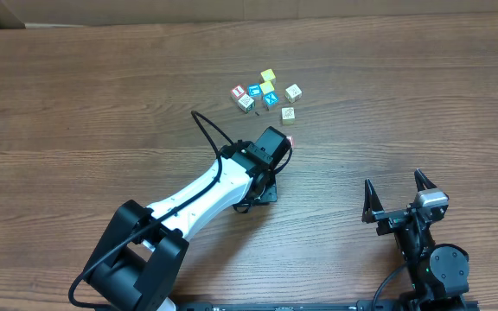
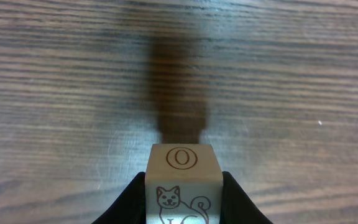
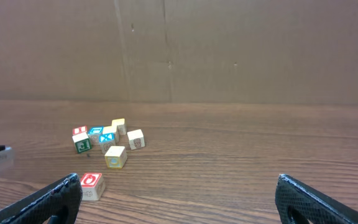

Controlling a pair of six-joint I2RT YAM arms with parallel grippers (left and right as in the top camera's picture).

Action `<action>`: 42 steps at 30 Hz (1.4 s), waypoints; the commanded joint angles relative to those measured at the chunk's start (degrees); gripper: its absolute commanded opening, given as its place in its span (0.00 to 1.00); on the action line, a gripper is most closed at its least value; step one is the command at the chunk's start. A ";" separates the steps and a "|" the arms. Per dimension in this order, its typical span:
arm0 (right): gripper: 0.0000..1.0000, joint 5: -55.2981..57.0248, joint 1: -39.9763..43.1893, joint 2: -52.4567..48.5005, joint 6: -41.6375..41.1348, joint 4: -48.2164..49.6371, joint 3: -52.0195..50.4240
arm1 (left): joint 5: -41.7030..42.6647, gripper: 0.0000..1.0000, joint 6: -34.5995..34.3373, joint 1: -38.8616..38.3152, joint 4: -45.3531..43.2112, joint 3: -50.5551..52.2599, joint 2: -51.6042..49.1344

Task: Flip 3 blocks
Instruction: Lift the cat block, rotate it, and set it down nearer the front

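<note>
Wooden and tiny, the dark-ring block (image 2: 183, 180) is pinched in the left tool (image 1: 288, 141). The dark fingers (image 2: 129, 202) are clamped on its two sides, the ring face is turned up and away, and a cat drawing faces the wrist camera. It sits on the near side of the cluster (image 1: 262, 91), close to it but apart, and low over the desk (image 1: 102, 104). Whether it rests on the wood or hangs just off it I cannot tell. The right tool (image 1: 393, 180) stands well off to the side, prongs spread wide, with nothing between them.

To my eye the step in hand is turning this cube over. It looks light and smooth, and the grip covers only part of its sides, so I would want it raised clear of the desk before the wrist rolls. Otherwise a corner could catch and twist it out of the pinch. The roll should go far enough that a different face ends up on top. After that the block should come down flat and the fingers part only once it is seated.

Putting it down on this side of the cluster seems wise. The far cream block (image 1: 293, 92) and the near cream block (image 1: 289, 113) lie on the cluster's right edge, and a nudge could disturb them.
</note>
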State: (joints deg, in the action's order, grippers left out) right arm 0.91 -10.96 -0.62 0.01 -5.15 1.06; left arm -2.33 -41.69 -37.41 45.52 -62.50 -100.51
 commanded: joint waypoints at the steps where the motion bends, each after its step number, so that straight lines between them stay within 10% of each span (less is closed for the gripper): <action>1: 1.00 0.70 0.11 0.39 0.24 0.48 -0.61 | 0.46 0.23 -1.20 0.33 -1.36 2.01 0.44; 34: 1.00 0.70 0.11 0.39 0.24 0.48 -0.61 | 1.99 0.28 -1.18 0.26 -2.89 2.29 -2.58; 42: 1.00 0.70 0.11 0.39 0.24 0.48 -0.61 | 2.21 0.43 -1.16 0.26 -2.89 2.29 -2.58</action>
State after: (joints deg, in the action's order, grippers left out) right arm 0.91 -10.96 -0.62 0.01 -5.13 1.06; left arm -0.64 -42.09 -37.39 42.65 -60.66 -102.26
